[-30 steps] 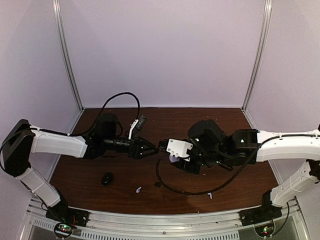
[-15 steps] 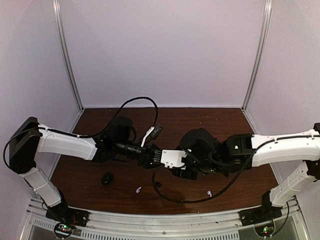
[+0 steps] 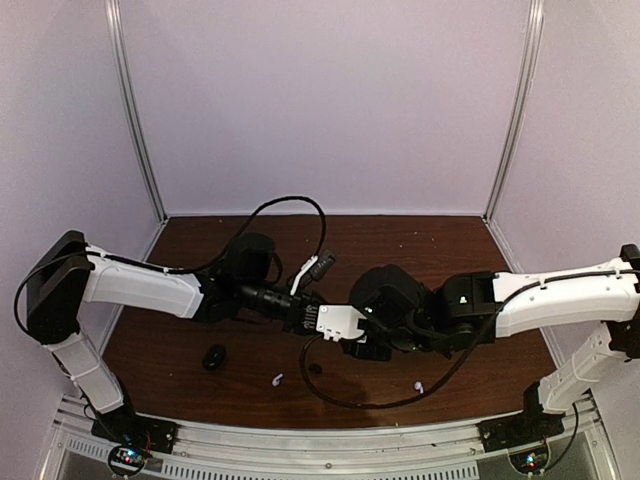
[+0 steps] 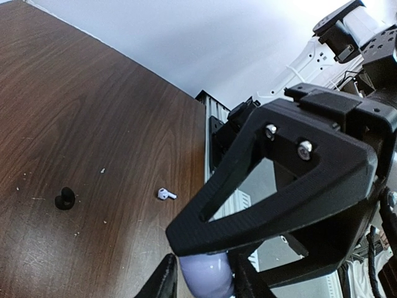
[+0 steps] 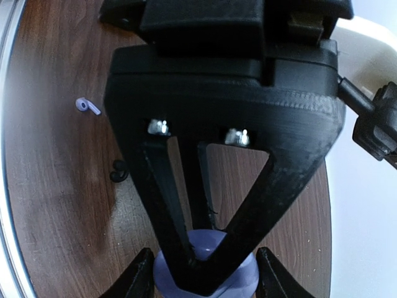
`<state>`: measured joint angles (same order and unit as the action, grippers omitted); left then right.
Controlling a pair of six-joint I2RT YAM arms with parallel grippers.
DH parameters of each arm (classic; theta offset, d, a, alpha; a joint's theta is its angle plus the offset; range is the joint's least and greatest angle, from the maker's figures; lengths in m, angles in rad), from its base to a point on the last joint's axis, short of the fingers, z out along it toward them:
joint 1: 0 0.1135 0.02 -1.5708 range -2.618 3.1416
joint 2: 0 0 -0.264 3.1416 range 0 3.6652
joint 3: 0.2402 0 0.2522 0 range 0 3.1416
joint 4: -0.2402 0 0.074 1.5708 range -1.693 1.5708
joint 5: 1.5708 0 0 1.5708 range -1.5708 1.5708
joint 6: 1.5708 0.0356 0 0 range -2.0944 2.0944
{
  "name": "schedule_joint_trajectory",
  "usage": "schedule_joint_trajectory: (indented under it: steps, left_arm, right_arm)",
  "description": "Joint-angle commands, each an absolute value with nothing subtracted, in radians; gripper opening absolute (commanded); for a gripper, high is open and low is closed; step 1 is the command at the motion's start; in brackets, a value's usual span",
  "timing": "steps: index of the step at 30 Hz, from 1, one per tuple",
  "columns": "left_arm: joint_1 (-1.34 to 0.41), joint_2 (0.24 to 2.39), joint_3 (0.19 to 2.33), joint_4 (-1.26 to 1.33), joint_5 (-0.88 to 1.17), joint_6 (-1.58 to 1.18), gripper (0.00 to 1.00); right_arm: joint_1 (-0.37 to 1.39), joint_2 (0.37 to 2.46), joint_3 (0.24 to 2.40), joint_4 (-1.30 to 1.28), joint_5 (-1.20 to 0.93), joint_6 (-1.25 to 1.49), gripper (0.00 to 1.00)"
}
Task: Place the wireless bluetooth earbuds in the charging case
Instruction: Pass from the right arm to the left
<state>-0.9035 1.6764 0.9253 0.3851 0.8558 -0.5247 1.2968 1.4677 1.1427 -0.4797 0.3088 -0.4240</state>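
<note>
Left wrist view: left gripper (image 4: 205, 287), fingers pinched narrow on the lavender charging case (image 4: 200, 273). Right wrist view: right gripper (image 5: 205, 279) clamps the same case from the opposite side, jaws half-wide. Loose on the table (image 3: 450, 250), near its front edge: white earbud (image 3: 277, 379), second white earbud (image 3: 419, 386), black earbud (image 3: 315, 368) between them.

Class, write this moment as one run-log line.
left gripper: shut on charging case | right gripper: shut on charging case | white earbud, black earbud: loose on table
</note>
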Motion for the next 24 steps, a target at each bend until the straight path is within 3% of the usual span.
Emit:
schedule_joint_trajectory:
  steps: [1, 4, 8, 11, 14, 16, 20, 24]
  left_arm:
    - [-0.908, 1.698, 0.957, 0.379, 0.857, -0.516, 0.3]
    - [-0.907, 1.7, 0.962, 0.357, 0.841, -0.507, 0.25]
    - [-0.908, 1.698, 0.963, 0.341, 0.815, -0.493, 0.08]
    - [-0.908, 1.682, 0.953, 0.356, 0.802, -0.487, 0.03]
    - [-0.905, 1.66, 0.941, 0.383, 0.79, -0.483, 0.02]
    - [-0.9, 1.642, 0.932, 0.403, 0.773, -0.479, 0.01]
    - [-0.879, 1.593, 0.889, 0.48, 0.745, -0.48, 0.0]
    - [-0.861, 1.54, 0.844, 0.574, 0.731, -0.461, 0.0]
  right_arm:
    - [1.307, 1.487, 1.183, -0.488, 0.375, -0.427, 0.21]
    - [1.308, 1.489, 1.184, -0.49, 0.395, -0.422, 0.21]
    - [1.307, 1.48, 1.181, -0.479, 0.407, -0.405, 0.23]
    - [1.307, 1.461, 1.17, -0.465, 0.413, -0.39, 0.36]
    - [1.305, 1.432, 1.155, -0.45, 0.4, -0.365, 0.62]
    - [1.301, 1.401, 1.14, -0.433, 0.374, -0.345, 0.73]
    - [1.283, 1.297, 1.066, -0.36, 0.276, -0.303, 0.82]
    - [1.217, 1.169, 0.982, -0.251, 0.117, -0.227, 0.84]
